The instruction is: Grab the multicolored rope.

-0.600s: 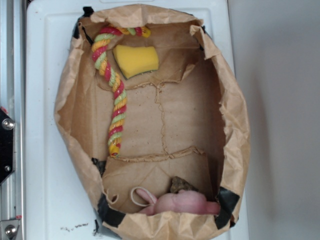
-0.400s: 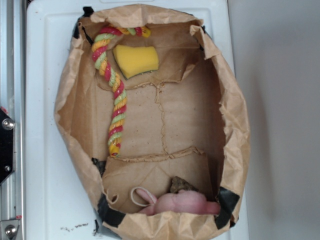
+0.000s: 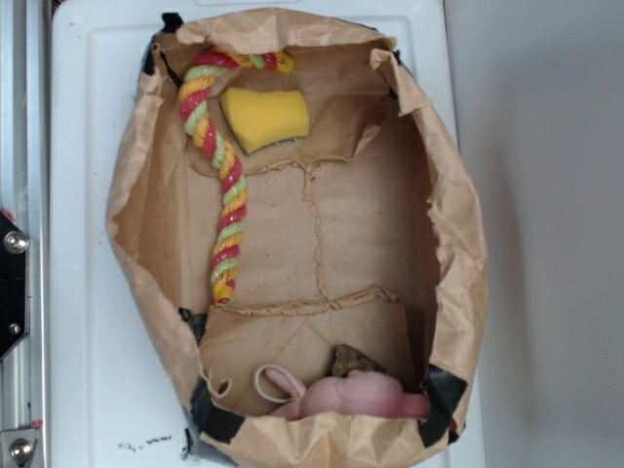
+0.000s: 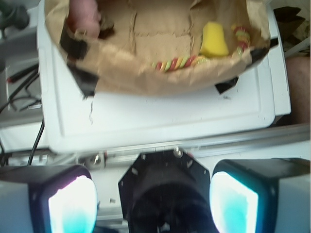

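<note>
The multicolored rope (image 3: 220, 171) lay unmoved along the left side of the paper bag (image 3: 458, 244), curling past the yellow sponge (image 3: 264, 118) at the far end. The hand (image 4: 153, 196), open and empty, hung outside the bag; nothing had changed, the grasp not begun.

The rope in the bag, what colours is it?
The multicolored rope has red, yellow and light-green twisted strands, clearest in the exterior view.

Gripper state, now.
Gripper: open, holding nothing, well short of the multicolored rope in the paper bag.
</note>
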